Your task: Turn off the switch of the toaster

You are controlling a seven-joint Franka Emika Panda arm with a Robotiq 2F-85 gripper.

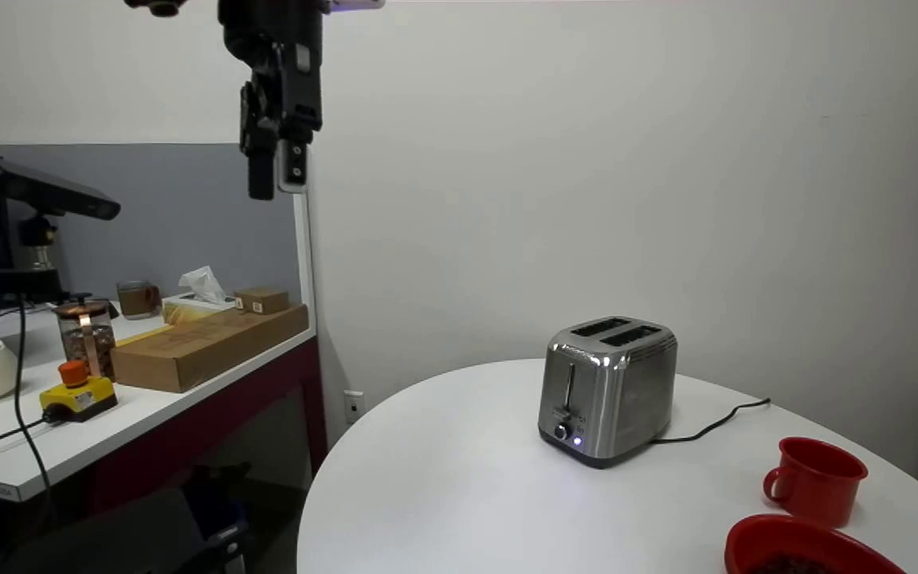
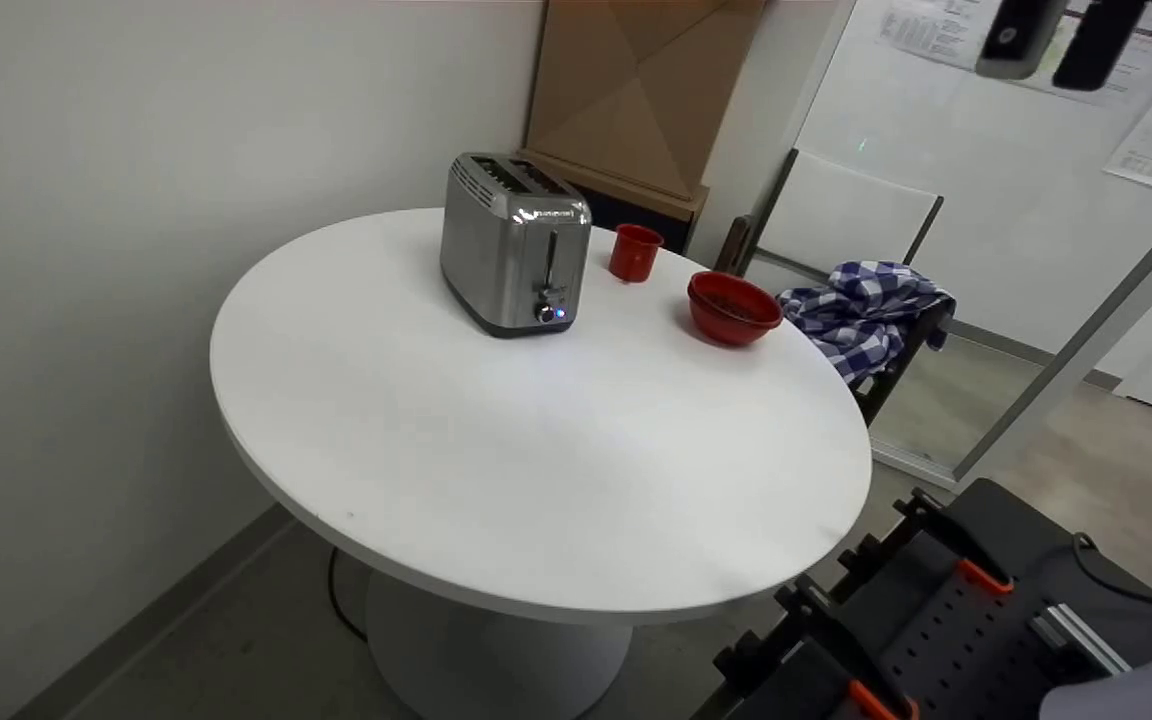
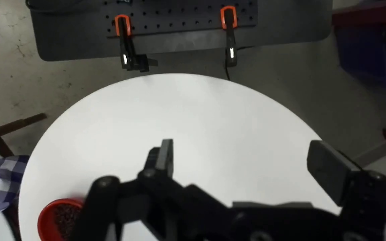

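The silver two-slot toaster (image 1: 644,391) stands upright on the round white table near the wall; it also shows in an exterior view (image 2: 481,245). Its front end carries a vertical lever slot, a small round knob (image 1: 562,431) and a lit bluish-white light (image 1: 578,441). The knob (image 2: 545,313) and lit light (image 2: 561,313) show in both exterior views. The toaster is out of the wrist view. My gripper (image 1: 276,183) hangs high, well apart from the toaster, pointing down. In the wrist view its fingers (image 3: 241,144) are spread wide with nothing between them.
The round white table (image 2: 416,450) also bears a red mug (image 1: 817,482) and a red bowl (image 2: 731,310) with dark contents. A black cord (image 1: 714,426) runs behind the toaster. A desk with boxes (image 1: 212,347) stands aside. A chair with checked cloth (image 2: 871,310) is near the table.
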